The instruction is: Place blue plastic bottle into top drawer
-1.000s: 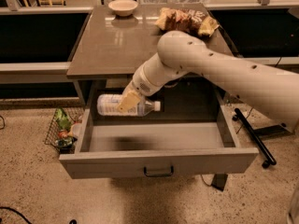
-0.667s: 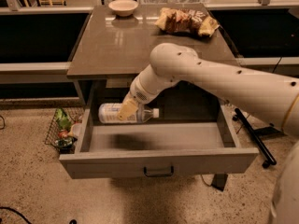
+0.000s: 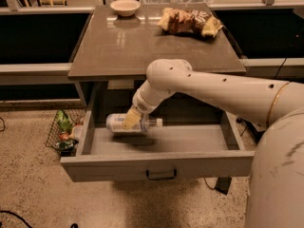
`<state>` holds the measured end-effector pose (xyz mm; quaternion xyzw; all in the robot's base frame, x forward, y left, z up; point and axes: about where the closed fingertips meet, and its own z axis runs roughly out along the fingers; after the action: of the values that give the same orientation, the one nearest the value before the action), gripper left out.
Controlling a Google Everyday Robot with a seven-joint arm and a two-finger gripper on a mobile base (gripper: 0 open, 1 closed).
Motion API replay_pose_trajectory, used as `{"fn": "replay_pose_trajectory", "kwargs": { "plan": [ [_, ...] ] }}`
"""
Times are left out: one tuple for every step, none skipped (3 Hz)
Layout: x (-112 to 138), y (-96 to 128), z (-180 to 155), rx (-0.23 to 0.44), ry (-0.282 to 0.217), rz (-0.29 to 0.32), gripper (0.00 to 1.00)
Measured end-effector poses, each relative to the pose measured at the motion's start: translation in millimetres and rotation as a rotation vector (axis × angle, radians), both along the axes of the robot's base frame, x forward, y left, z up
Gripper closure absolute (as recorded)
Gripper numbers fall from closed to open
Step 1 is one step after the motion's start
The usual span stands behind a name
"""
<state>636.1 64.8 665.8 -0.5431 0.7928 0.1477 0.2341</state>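
While the end effector point(image 3: 131, 119) clasps the blue plastic bottle point(image 3: 115, 123) sideways inside the top drawer point(image 3: 199, 163), seemingly just above its floor, placing is underway; next, lower gently and let go.

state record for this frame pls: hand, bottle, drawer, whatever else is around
hand: over rear left of the top drawer, shut on the blue plastic bottle
bottle pose: horizontal, cap pointing right, appears held just above the drawer floor
drawer state: open; dark handle at middle of front panel
table: bowl back left, snack bags back right
floor: wire basket left of the drawer
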Motion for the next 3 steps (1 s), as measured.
{"fn": "replay_pose_trajectory", "kwargs": {
  "plan": [
    [3.3,2.7,-22.1,-0.001,0.019,-0.022,1.0],
    [4.7,7.3,-36.0,0.012,0.037,-0.035,0.82],
    [4.5,10.0,-42.0,0.019,0.046,-0.04,0.59]
  ]
}}
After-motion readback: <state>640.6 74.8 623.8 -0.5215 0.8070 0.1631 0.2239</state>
